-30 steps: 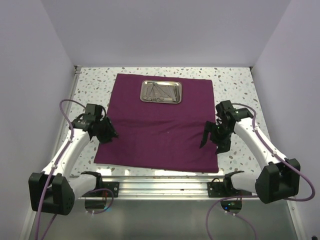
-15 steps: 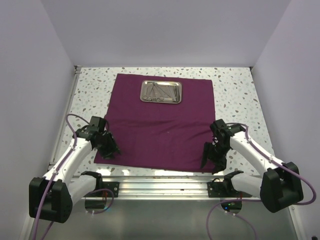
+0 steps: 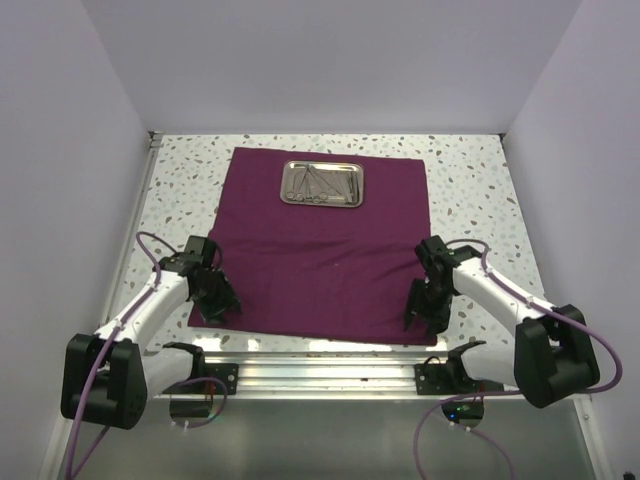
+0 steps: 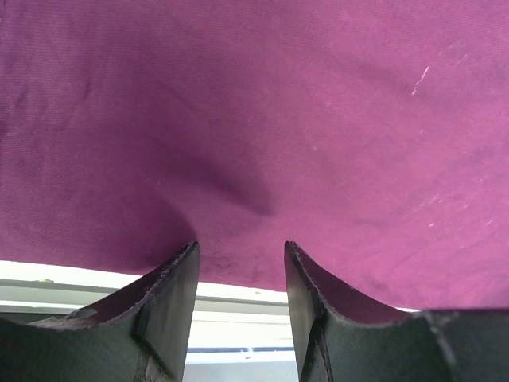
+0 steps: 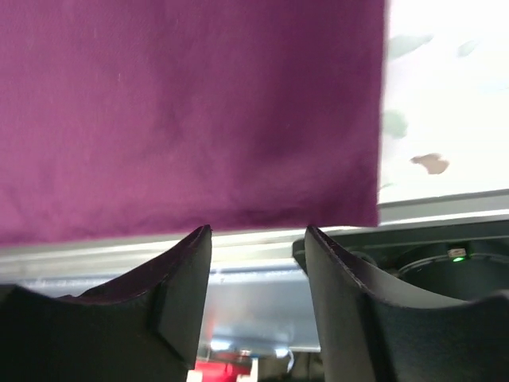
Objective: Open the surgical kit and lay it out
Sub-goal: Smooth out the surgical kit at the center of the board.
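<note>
The surgical kit's maroon cloth [image 3: 320,240] lies spread flat on the speckled table. A small steel tray [image 3: 322,205] sits on the cloth's far middle, with thin silver instruments [image 3: 318,183] inside it. My left gripper [image 3: 215,305] hovers at the cloth's near left corner. In the left wrist view this gripper [image 4: 241,248] is open, its tips over the cloth [image 4: 254,119] edge and nothing between them. My right gripper [image 3: 425,310] is at the near right corner. In the right wrist view it [image 5: 258,231] is open and empty, just short of the cloth [image 5: 191,111] hem.
An aluminium rail [image 3: 320,370] with both arm bases runs along the near table edge, right in front of the cloth's hem. Bare speckled table [image 3: 470,180] flanks the cloth on both sides. White walls close in the left, right and back. Purple cables loop off each arm.
Both grippers have come nearer, down to the cloth's near corners. The right jaws have narrowed. Cloth and tray have not moved.
</note>
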`<move>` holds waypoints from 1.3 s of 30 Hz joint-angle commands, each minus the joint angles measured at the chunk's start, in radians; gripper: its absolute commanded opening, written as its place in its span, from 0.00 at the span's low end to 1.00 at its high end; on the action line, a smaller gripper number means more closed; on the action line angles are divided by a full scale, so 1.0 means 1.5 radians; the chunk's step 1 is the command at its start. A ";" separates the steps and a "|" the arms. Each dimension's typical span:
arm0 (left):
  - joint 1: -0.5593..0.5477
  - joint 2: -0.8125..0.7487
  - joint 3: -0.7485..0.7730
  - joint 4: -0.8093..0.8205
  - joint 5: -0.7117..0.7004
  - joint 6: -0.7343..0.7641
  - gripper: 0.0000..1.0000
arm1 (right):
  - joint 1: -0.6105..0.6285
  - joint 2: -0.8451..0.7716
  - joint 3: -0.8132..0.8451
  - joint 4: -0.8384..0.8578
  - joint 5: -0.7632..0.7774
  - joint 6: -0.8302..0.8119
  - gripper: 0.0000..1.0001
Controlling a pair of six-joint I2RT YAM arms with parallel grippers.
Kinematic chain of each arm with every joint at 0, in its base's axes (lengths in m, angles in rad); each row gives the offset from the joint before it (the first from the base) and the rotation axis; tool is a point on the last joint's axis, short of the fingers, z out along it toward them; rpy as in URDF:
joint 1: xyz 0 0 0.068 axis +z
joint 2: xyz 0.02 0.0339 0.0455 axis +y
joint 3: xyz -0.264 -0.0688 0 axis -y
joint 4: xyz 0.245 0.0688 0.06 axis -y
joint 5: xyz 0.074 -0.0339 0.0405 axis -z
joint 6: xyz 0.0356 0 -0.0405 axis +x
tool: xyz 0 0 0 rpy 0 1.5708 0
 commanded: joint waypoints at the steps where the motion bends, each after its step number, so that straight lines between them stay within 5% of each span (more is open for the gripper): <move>1: -0.004 0.004 -0.003 0.031 -0.009 -0.011 0.51 | 0.002 -0.008 0.023 0.014 0.069 0.016 0.54; 18: -0.004 0.027 0.002 0.044 -0.004 0.012 0.50 | 0.004 -0.025 -0.040 -0.015 0.075 0.007 0.42; 39: -0.004 0.042 0.021 0.042 -0.013 0.031 0.45 | 0.006 -0.001 -0.010 0.030 0.099 0.041 0.52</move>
